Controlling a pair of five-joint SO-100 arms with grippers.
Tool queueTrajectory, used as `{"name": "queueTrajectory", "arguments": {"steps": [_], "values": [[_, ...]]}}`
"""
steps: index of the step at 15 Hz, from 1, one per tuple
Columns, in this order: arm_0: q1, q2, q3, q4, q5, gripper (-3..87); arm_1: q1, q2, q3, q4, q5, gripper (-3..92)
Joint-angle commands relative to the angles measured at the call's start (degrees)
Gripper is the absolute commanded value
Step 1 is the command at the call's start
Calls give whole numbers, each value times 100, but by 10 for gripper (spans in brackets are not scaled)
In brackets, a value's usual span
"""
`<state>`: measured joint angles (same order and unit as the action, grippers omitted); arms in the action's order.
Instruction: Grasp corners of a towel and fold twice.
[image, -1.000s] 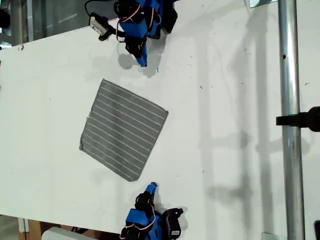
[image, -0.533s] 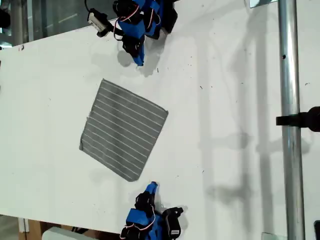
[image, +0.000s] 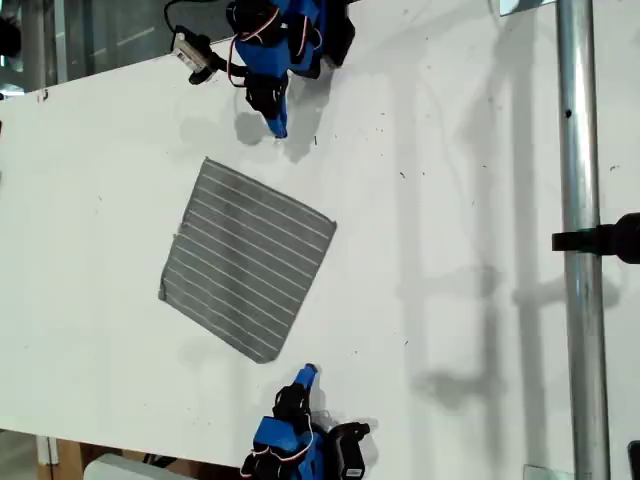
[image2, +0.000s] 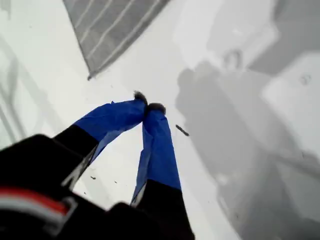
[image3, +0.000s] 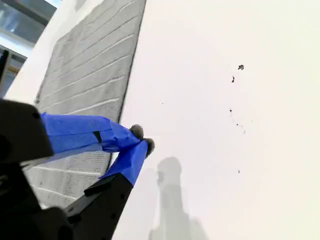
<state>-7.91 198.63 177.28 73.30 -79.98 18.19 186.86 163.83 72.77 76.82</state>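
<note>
While both arms stand off, the exterior view shows the towel (image: 248, 258) lying flat and single-layer on the white worktop (image: 480, 150), left of centre. It is turned diamond-wise, with one corner toward each arm. It is roughly square, so there is no real long axis. The stripes run from the exterior view's upper left down to its lower right.

My second gripper (image: 279, 128) hangs near the far edge, at the exterior view's top. My first gripper (image: 307, 372) sits at the near edge, at the view's bottom. Both are clear of the cloth.

First wrist view: the jaws of my first gripper (image2: 146, 102) are pressed together on nothing. The nearest corner (image2: 90, 76) lies ahead, apart from the tips.

Second wrist view: my second gripper (image3: 142, 139) also has its jaws pressed together and empty, just beside the towel's edge (image3: 85, 75).

Judgement on handling: thin, light, limp and not fragile. It will sag and drag, and a flat corner is hard to get under. Best hold is a pinch at the corner tip, pressing into the worktop so the hem bunches.
</note>
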Motion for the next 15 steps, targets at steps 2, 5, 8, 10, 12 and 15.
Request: {"name": "queueTrajectory", "arguments": {"steps": [2,5,8,10,12,15], "values": [[-132,26,26,-53,-185,-29,-457,-4887,-3401,-993,-809,1],[-167,26,-26,26,-202,-29,-571,-7541,-6486,-413,-1846,18],[-185,26,-9,26,-220,-29,-905,-9316,-8719,606,-1837,228],[-185,26,-18,79,-220,-29,-1389,-9721,-9149,712,-1731,407],[-193,26,-18,88,-237,-29,-1564,-10002,-9009,554,-1784,394],[-220,26,-26,97,-237,-29,-1564,-11048,-8877,193,-2057,408]]}}
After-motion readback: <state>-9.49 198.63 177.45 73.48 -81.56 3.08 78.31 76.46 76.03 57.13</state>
